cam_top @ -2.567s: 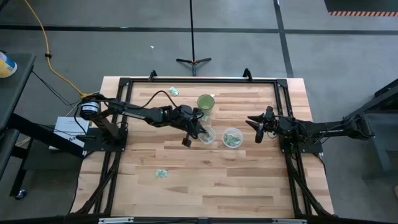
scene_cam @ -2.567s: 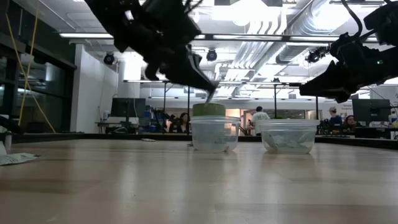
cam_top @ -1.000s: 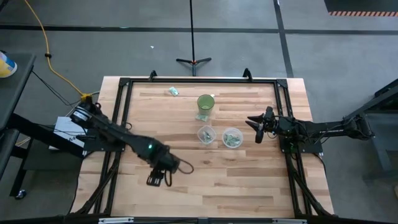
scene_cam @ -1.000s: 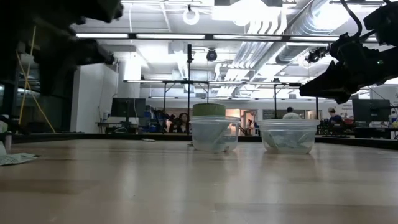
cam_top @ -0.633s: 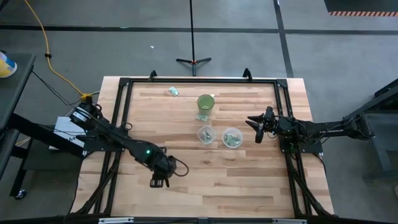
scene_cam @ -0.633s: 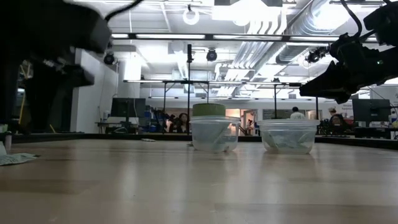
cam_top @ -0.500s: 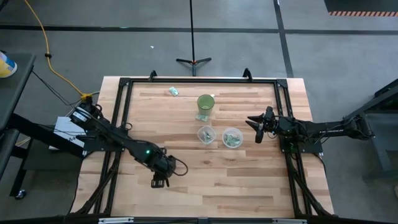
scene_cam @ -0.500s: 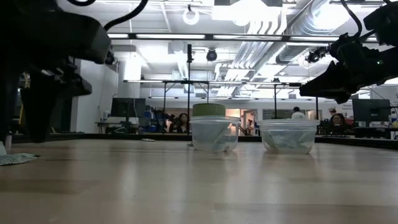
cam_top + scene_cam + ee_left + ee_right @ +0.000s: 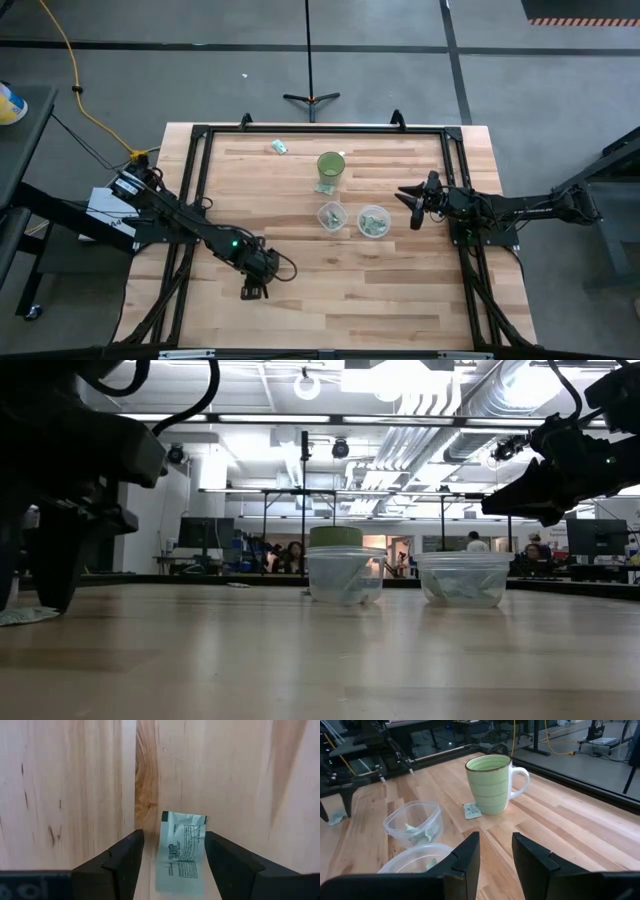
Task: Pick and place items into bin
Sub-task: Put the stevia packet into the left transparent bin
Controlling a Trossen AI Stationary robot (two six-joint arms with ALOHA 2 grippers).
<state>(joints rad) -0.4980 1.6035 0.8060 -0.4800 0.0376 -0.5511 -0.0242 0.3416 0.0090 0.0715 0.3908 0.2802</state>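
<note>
Lowered since a moment ago, the left hand [image 9: 171, 865] now straddles a green-and-white packet [image 9: 181, 851], fingers wide, at seven o'clock on the surface [image 9: 400, 290]; its dark print is unreadable. Right hand [image 9: 414, 205] hovers open at three o'clock.

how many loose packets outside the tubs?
3. One packet between the fingers of the open left gripper, a second beside the green mug, a third near the table edge. More may be hidden.

Glossy packet [image 9: 181, 852] on smooth pale wood table [image 9: 65, 785]; clear plastic bins [image 9: 413, 824]; glazed ceramic mug [image 9: 490, 784].
</note>
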